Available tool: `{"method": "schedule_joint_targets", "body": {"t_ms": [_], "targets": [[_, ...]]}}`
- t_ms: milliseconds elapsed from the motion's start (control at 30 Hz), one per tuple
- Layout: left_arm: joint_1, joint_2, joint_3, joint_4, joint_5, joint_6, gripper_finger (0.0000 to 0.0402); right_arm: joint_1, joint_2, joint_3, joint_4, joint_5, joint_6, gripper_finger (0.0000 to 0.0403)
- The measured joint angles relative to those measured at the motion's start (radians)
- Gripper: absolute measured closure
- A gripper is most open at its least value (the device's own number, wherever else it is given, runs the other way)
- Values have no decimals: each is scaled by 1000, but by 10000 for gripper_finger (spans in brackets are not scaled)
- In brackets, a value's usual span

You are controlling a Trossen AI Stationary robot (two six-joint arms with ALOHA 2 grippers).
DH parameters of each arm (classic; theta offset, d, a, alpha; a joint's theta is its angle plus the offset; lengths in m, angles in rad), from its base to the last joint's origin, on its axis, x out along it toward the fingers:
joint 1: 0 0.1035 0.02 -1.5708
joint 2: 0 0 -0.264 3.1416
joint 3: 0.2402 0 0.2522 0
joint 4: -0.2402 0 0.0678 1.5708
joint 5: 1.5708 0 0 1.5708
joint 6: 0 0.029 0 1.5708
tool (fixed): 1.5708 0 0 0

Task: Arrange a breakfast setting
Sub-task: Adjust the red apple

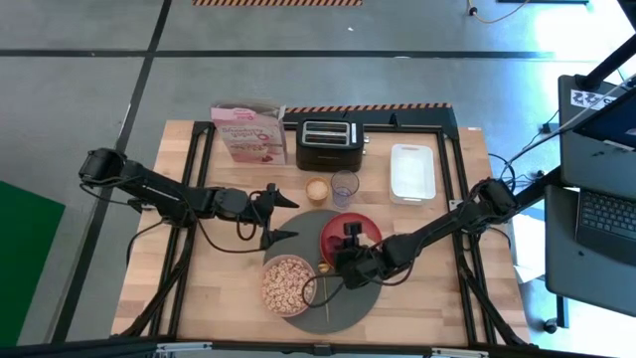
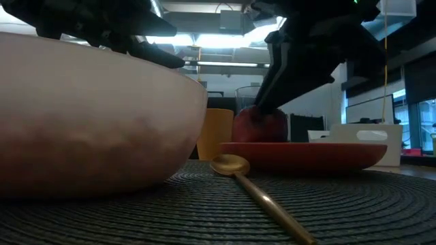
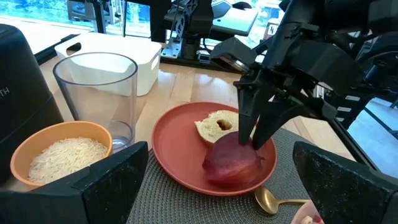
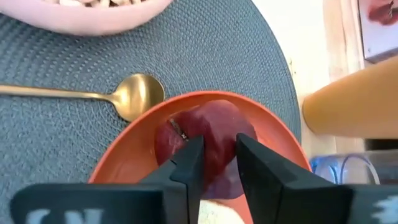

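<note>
Right wrist view: my right gripper (image 4: pixel 217 163) pinches the small dark-red fruit (image 4: pixel 205 140) on the round red plate (image 4: pixel 134 155); my left gripper (image 1: pixel 283 219) hovers spread.

A black toaster (image 1: pixel 327 144) is sitting at the back of the wooden table (image 1: pixel 437 288), with a pink cereal box (image 1: pixel 248 133) standing just beside it. A clear glass tumbler (image 3: pixel 102 93) is standing in front of the toaster, beside a small orange cup of white grains (image 3: pixel 62 152). A white rectangular tray (image 1: pixel 411 172) is resting well apart from them, toward the other back corner. A laptop (image 1: pixel 606 224) is sitting on a stand off the table.
</note>
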Motion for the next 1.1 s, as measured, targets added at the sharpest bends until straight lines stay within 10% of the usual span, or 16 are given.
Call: {"method": "schedule_joint_targets", "body": {"t_ms": [500,1100], "targets": [[0,0,0,0,0,0,5,0,-3,35,-53,-14,66,395],[0,0,-1,-3,0,0,5,12,3,31,-70,-8,5,176]]}}
